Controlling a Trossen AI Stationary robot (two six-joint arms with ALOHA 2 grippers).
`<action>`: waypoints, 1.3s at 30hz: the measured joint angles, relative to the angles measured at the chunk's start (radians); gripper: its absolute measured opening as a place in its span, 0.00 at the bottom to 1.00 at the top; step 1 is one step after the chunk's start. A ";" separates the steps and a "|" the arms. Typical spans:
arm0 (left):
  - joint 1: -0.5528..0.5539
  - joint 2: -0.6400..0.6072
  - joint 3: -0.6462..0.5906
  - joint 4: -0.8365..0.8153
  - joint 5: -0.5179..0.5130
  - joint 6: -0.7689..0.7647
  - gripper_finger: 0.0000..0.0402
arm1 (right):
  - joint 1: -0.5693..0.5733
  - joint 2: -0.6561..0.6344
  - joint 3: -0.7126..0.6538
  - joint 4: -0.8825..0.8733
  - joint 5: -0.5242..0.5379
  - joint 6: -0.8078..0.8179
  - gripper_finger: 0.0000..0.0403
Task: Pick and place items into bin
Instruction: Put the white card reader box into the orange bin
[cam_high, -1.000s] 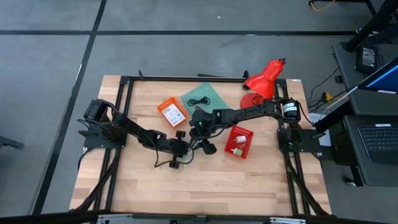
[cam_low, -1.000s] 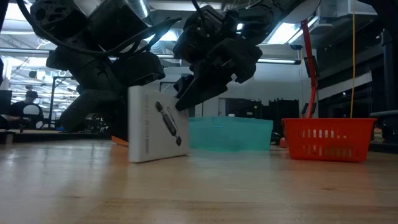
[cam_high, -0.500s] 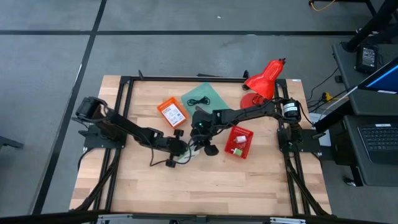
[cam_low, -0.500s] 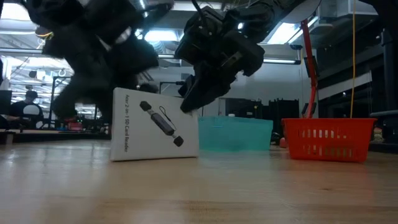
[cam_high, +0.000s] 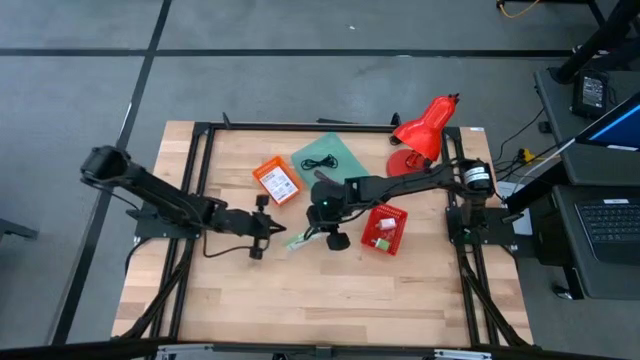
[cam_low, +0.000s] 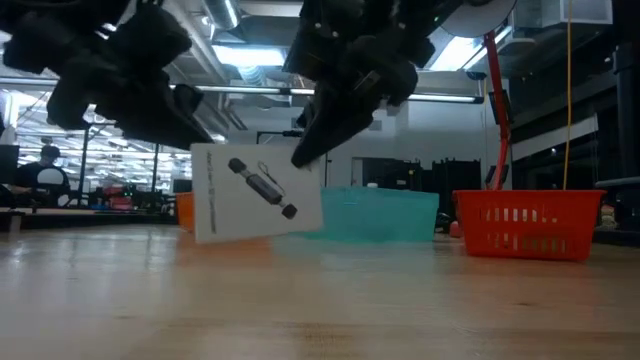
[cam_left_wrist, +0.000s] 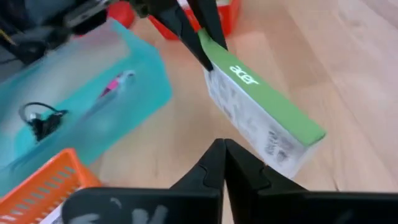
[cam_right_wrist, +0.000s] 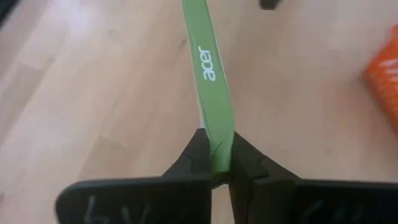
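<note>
Pulled back toward its own side of the table since a second ago, the left gripper (cam_high: 262, 226) has moved away from the white box (cam_low: 258, 190), its fingers pressed together on nothing. At mid-table the right gripper (cam_right_wrist: 214, 155) now pinches the box by its green edge (cam_right_wrist: 208, 74), holding it just clear of the wood, tilted. The box's long axis runs away from the right fingers toward the left arm. The red bin (cam_high: 385, 227) sits just beside the right gripper, on its far side from the box.
</note>
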 joint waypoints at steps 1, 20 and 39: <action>0.000 -0.017 -0.021 0.029 -0.001 0.000 0.00 | 0.007 -0.009 0.000 -0.009 0.030 0.000 0.02; 0.005 -0.331 -0.202 0.052 0.045 0.042 0.00 | 0.116 -0.052 -0.001 0.030 0.428 0.236 0.02; 0.005 -0.636 -0.229 -0.141 0.015 0.118 0.00 | 0.041 -0.053 -0.001 0.378 0.608 0.418 0.01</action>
